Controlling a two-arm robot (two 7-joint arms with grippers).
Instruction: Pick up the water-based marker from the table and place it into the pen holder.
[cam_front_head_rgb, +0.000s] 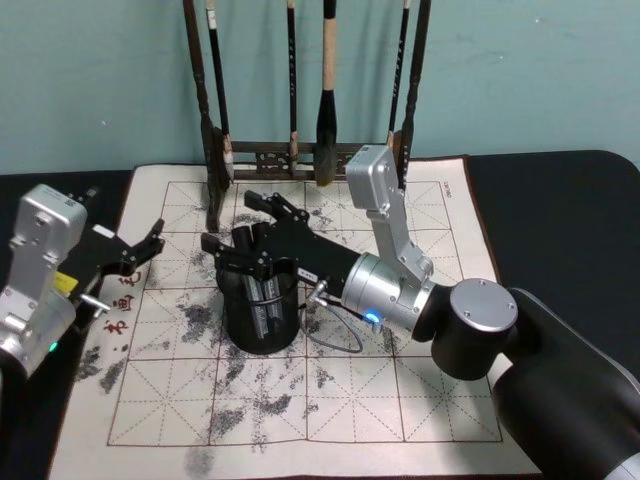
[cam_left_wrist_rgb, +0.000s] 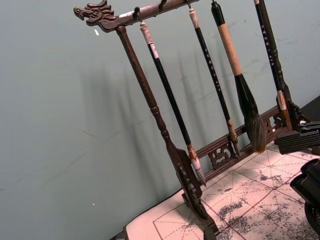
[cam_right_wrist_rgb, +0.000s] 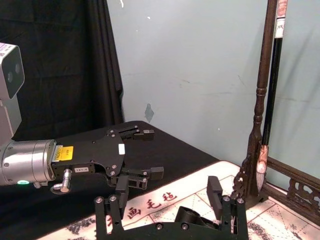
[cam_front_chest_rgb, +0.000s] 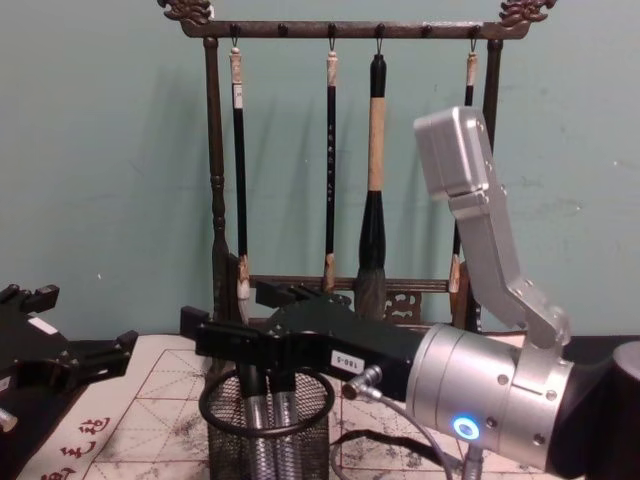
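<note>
Two grey shafts (cam_front_chest_rgb: 254, 400) stand upright inside the pen holder (cam_front_head_rgb: 258, 335), and one of them is probably the water-based marker, though I cannot tell which. They sit straight below the right gripper (cam_front_head_rgb: 230, 222), which hangs over the rim with its jaws spread, grasping nothing. From here the placing looks done, and the way clear is straight up. The left gripper (cam_front_head_rgb: 150, 250), also spread and unladen, idles well apart at the left edge of the table (cam_front_head_rgb: 400, 400).
</note>
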